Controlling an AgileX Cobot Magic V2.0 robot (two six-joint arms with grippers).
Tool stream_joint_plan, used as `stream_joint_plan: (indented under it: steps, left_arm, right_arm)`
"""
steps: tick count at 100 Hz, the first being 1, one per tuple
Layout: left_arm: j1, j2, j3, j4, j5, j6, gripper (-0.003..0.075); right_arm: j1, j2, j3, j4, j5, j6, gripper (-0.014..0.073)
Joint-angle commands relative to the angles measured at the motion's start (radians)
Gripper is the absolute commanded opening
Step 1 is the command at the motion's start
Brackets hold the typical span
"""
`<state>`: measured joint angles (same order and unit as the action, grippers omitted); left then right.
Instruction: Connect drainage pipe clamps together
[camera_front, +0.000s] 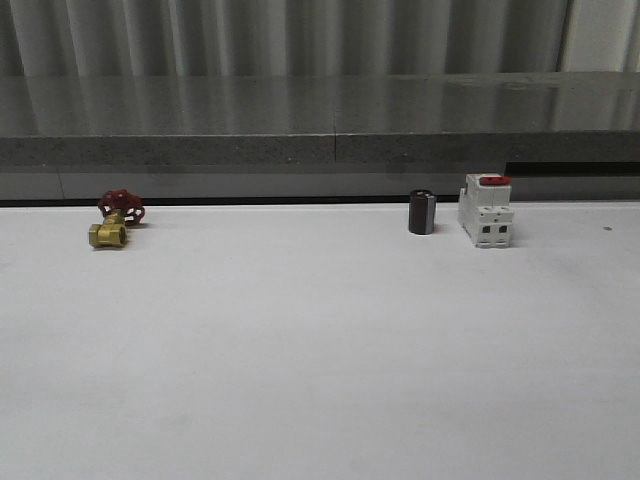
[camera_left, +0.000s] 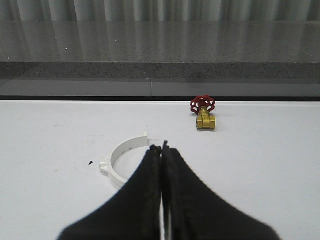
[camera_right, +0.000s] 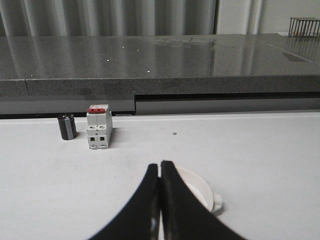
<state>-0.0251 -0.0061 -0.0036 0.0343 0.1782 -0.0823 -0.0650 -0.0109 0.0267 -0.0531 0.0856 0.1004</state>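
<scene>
One white half-ring drainage pipe clamp (camera_left: 121, 159) lies flat on the table, its small tab pointing outward. My left gripper (camera_left: 161, 148) hovers just in front of it, black fingers pressed together and empty. Partly hidden behind my right gripper (camera_right: 160, 165) lies the other white half-ring clamp (camera_right: 202, 191) on the table, its tab sticking out to the side. That gripper's fingers are shut too, with nothing between them.
A brass valve with a red handwheel (camera_front: 113, 220) (camera_left: 204, 113) sits at the table's far left. A dark cylinder (camera_front: 421, 212) (camera_right: 67, 126) and a white circuit breaker with a red switch (camera_front: 486, 209) (camera_right: 98, 127) stand at the far right. A grey ledge (camera_front: 320, 150) runs behind the white table (camera_front: 320, 350).
</scene>
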Motion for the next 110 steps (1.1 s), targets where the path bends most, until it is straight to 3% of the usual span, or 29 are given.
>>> stream_joint_plan:
  steps: [1,31,51,64,79,88,103,110]
  left_arm:
    - [-0.003,-0.032,0.035,0.002,-0.088,-0.006,-0.002]
    - [-0.003,-0.03,0.01,0.002,-0.143,-0.006,-0.002]
    - [-0.003,0.061,-0.162,0.011,0.072,-0.006,-0.002]
    - [-0.003,0.198,-0.315,0.01,0.289,-0.006,-0.002]
    - [-0.003,0.383,-0.445,0.042,0.425,-0.006,-0.0011]
    - [-0.001,0.512,-0.504,0.054,0.455,-0.006,0.009]
    - [-0.001,0.725,-0.587,0.062,0.445,-0.029,0.0454]
    - [-0.001,0.829,-0.632,0.092,0.447,-0.097,0.0527]
  right_arm:
    - [-0.005,-0.018,-0.014,-0.01,-0.079,-0.007,-0.0067]
    - [-0.005,-0.018,-0.014,-0.01,-0.079,-0.007,-0.0067]
    - [-0.005,-0.018,-0.014,-0.01,-0.079,-0.007,-0.0067]
    - [-0.005,-0.018,-0.014,-0.01,-0.079,-0.007,-0.0067]
    - [-0.005,-0.018,-0.014,-0.01,-0.079,-0.007,-0.0067]
    - [-0.005,-0.018,-0.014,-0.01,-0.079,-0.007,-0.0067]
    - [-0.005,-0.018,-0.014,-0.01,-0.079,-0.007,-0.0067]
    - [-0.005,-0.018,-0.014,-0.01,-0.079,-0.007,-0.0067]
